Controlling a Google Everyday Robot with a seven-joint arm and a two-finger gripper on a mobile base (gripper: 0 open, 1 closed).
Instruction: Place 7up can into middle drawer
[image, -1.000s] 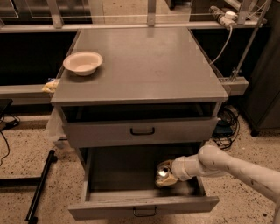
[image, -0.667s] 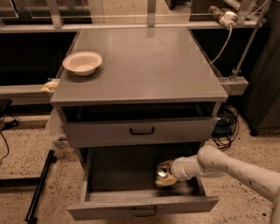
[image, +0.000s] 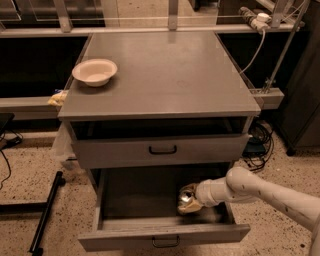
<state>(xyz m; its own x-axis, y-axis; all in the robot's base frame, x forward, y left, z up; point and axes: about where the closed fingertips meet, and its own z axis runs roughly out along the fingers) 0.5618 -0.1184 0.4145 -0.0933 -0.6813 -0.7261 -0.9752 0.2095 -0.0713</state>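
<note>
The middle drawer (image: 131, 201) is the lower one and is pulled wide open, with its dark handle on the front panel at the bottom of the view. My gripper (image: 192, 201) reaches in from the right on a white arm and sits low inside the drawer's right half. It is opening at the 7up can (image: 185, 198), a dented silvery can tilted with its shiny top facing up and left. The can is within the drawer walls, close to the drawer floor; whether it touches the floor I cannot tell.
The upper drawer (image: 161, 149) is slightly ajar just above my arm. A cream bowl (image: 94, 71) sits on the grey cabinet top (image: 170, 75) at the left. A black pole (image: 46, 212) lies on the speckled floor at the left. Cables hang at the right.
The gripper has begun to open: the gripper and can have stayed in the same spot inside the open drawer.
</note>
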